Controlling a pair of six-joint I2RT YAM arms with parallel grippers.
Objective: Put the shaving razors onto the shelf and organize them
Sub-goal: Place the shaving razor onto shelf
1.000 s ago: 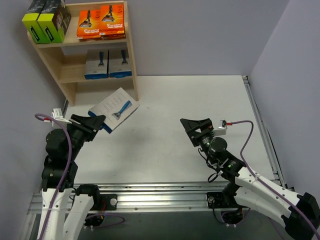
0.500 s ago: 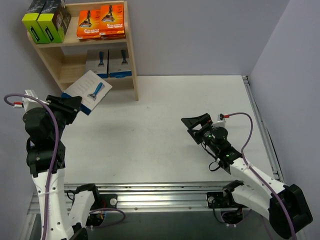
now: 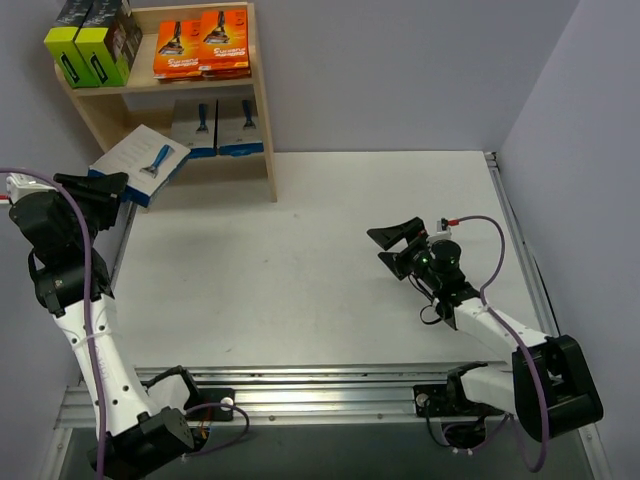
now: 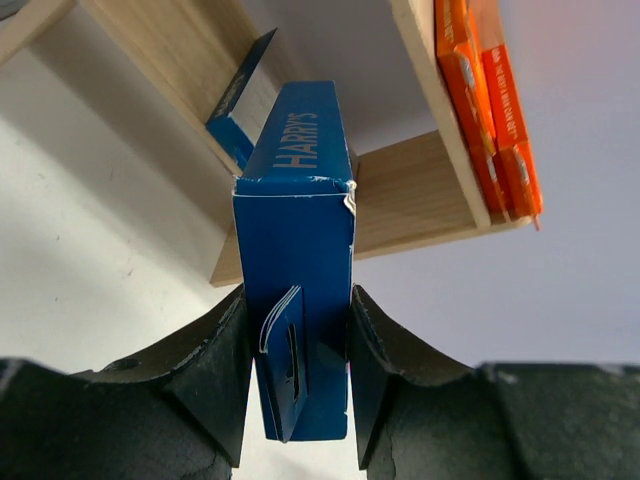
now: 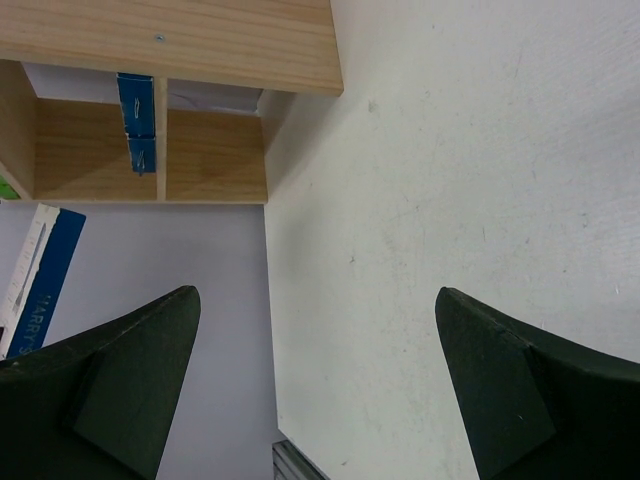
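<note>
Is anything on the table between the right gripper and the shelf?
No. In the top external view, only bare white table lies between the open right gripper and the shelf.

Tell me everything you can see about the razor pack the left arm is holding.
The grey razor pack is a flat cardboard box: pale grey face showing a blue razor, dark blue edges, HARRY'S printed along one side, a hang tab at the gripped end. The left pincer clamps that end by both broad faces, holding it tilted in the air, in front of the wooden shelf near its lower tier.
</note>
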